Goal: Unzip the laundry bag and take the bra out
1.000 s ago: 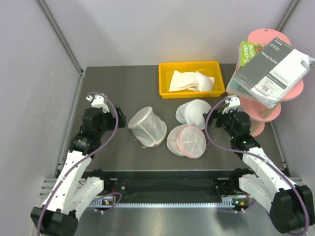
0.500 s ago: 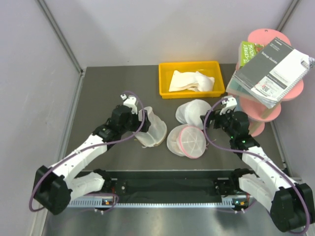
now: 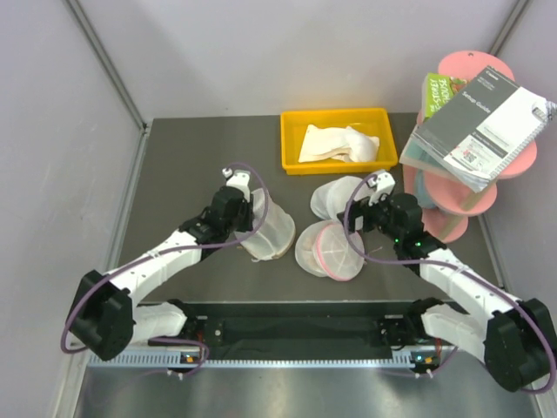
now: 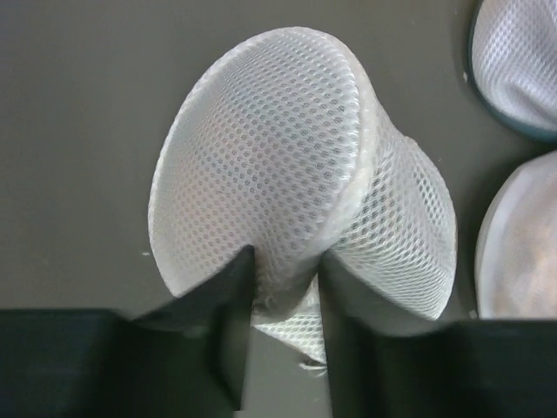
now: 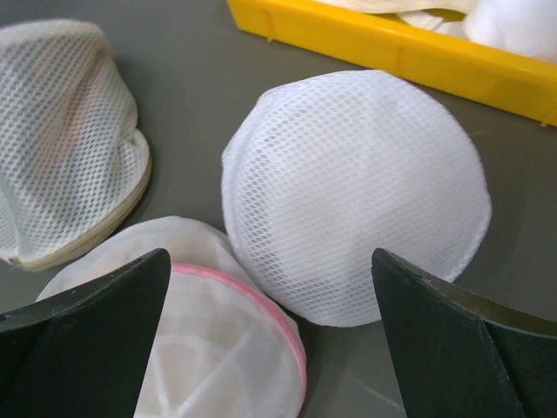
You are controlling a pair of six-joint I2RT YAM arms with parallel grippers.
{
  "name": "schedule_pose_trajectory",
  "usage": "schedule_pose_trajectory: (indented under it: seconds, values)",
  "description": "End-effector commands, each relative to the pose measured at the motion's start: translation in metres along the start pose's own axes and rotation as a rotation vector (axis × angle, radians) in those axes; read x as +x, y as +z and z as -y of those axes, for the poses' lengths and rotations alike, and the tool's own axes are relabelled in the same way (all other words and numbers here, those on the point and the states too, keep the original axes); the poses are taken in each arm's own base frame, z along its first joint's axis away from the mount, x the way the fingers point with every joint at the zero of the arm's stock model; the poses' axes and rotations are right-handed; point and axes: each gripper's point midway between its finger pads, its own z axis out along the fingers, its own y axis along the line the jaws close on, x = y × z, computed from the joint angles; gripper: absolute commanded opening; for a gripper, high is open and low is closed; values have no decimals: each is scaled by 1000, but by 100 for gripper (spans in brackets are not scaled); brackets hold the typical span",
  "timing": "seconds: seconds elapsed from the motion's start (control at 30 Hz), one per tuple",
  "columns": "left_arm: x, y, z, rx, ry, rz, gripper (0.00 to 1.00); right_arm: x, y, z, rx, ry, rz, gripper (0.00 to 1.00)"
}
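Both arms are sitting further inward than a second ago, the left one having crossed over to the laundry bag (image 3: 270, 228). That bag is lying on its side left of centre on the table (image 3: 174, 165), with its tan rim toward the near edge. The left gripper (image 4: 285, 266) is pinching a fold of its mesh in a narrow gap, probably to steady it for unzipping. The right gripper (image 5: 270, 261) is hanging spread wide and empty over the plain white bag (image 5: 357, 192) and the pink-rimmed bag (image 5: 218, 348), likely waiting for the zipper pull, which is not showing.
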Motion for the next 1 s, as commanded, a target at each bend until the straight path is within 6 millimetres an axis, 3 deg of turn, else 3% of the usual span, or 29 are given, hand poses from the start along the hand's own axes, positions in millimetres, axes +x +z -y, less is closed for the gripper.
schedule_pose_trajectory:
  seconds: [0.0,0.07,0.23,0.43,0.57,0.67,0.97]
  values:
    - [-18,4,-3,-36,12,72,18,-27,6,-29,-77,-46,43,100]
    - [-16,2,-5,-45,17,59,0,-30,8,-48,-111,-56,40,100]
    - [-29,-9,-1,-35,-42,76,0,-33,12,-104,-199,-80,17,100]
    - [-41,-33,3,-3,-138,119,0,-42,23,-148,-264,41,-6,100]
    - [-58,-53,5,48,-197,175,0,-49,29,-157,-272,80,-5,98]
    - [-63,-59,9,107,-239,174,0,-51,34,-152,-231,91,-5,97]
    - [-76,-70,19,237,-328,190,0,-34,38,-163,-276,149,-61,91]
